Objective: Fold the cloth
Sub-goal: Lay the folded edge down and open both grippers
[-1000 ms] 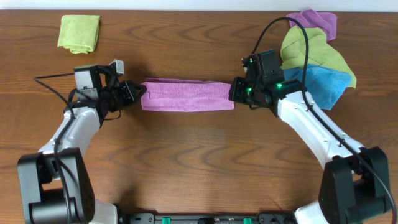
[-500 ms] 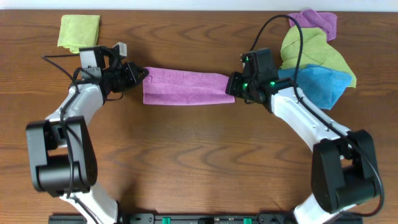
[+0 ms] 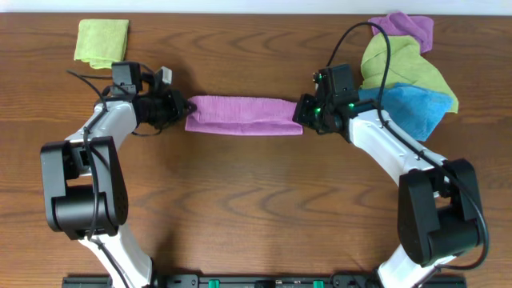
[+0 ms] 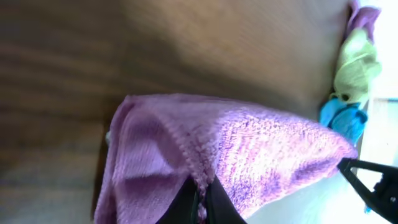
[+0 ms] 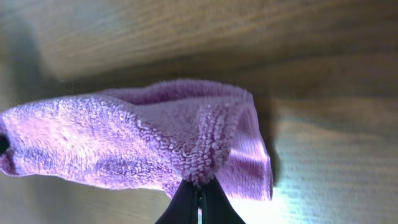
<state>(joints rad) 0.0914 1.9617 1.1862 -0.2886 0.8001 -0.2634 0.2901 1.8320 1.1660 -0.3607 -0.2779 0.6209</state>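
The cloth (image 3: 244, 115) stretches as a long narrow band across the far middle of the bench (image 3: 240, 208), so a lengthwise fold looks done, while bringing the two ends together seems left to do. The left fingers (image 4: 181, 204) are clenched on its left end and the right fingers (image 5: 179, 206) on its right end, each pinching a bunched ridge of layers. It is soft, nubbly orchid microfibre, limp against the hard wood grain.
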